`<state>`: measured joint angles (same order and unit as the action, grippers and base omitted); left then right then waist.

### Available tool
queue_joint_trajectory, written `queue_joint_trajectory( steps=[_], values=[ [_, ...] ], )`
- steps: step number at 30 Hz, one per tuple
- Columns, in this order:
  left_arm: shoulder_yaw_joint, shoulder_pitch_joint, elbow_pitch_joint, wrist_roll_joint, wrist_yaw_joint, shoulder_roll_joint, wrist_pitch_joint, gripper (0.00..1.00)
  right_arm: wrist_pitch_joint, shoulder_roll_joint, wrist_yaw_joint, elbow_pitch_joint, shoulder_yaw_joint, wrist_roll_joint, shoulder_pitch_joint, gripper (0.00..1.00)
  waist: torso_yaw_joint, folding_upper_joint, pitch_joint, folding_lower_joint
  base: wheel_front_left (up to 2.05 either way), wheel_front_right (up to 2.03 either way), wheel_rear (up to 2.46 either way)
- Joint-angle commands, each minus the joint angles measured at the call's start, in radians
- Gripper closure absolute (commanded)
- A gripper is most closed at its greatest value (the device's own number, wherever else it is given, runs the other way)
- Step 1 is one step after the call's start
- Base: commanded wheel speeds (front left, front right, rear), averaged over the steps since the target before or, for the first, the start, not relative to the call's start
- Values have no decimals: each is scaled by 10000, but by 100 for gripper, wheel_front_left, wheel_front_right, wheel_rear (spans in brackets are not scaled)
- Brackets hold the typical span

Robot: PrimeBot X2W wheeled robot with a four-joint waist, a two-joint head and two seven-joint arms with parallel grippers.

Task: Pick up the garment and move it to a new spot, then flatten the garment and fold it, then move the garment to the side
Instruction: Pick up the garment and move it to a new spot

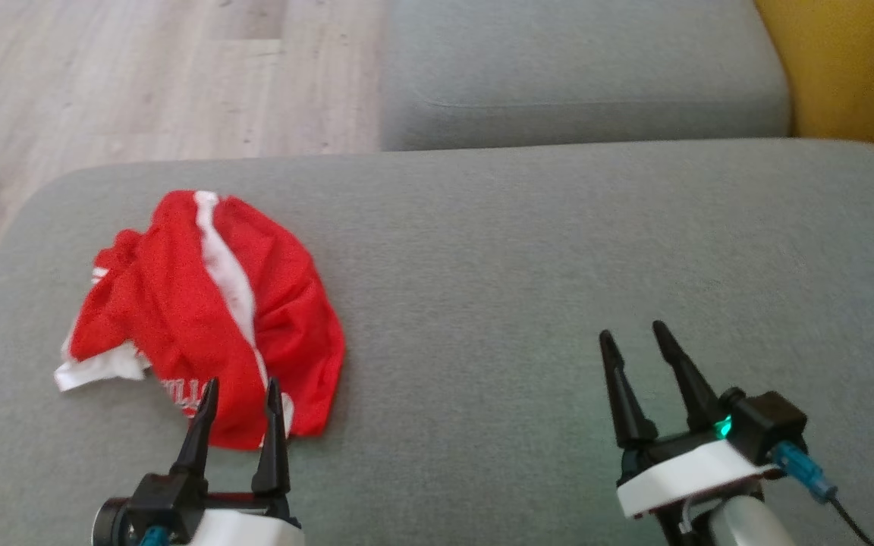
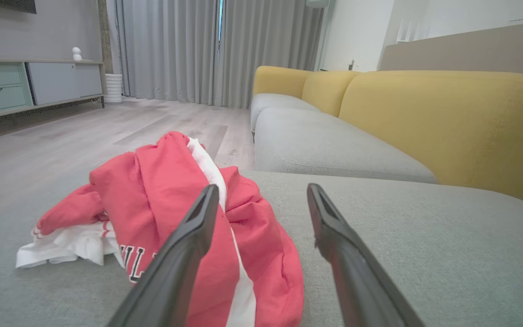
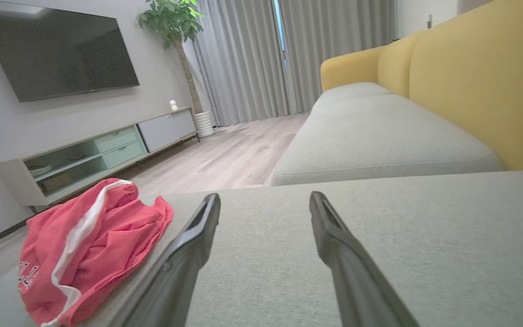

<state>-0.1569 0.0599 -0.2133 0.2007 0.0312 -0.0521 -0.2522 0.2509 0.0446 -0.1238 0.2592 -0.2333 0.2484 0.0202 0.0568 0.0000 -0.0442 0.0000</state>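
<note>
While the head view looks down on the left gripper (image 1: 243, 383) and right gripper (image 1: 633, 331), the right wrist view shows a TV (image 3: 61, 50) and a plant (image 3: 170, 18). Both grippers are wide open and hold nothing. The red garment (image 1: 209, 318) lies crumpled on the grey sofa (image 1: 520, 265), by the left gripper's tips. A wood floor (image 1: 141, 76) lies beyond.

Garment (image 2: 152, 200) lettering (image 2: 133, 264) seemingly half-hidden

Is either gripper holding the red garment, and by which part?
Nothing is held. The left gripper and right gripper are open and empty; the red garment lies crumpled on the grey cushion.
</note>
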Motion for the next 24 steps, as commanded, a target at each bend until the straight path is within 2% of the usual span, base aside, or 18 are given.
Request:
queue_joint_trajectory(
  steps=[1,15,24],
  values=[
    [408,-342,322,-99,13,17,-95,0,109,56,-69,-339,-335,83,140,0,275,0,-125,0,0,0,0],
    [785,126,551,-233,78,18,-95,0,109,56,-69,-223,-1141,405,-185,0,1738,0,-517,0,0,0,0],
    [857,267,629,-250,41,18,-95,0,109,56,-69,-203,-1432,511,-287,0,2026,0,-491,0,0,0,0]
  ],
)
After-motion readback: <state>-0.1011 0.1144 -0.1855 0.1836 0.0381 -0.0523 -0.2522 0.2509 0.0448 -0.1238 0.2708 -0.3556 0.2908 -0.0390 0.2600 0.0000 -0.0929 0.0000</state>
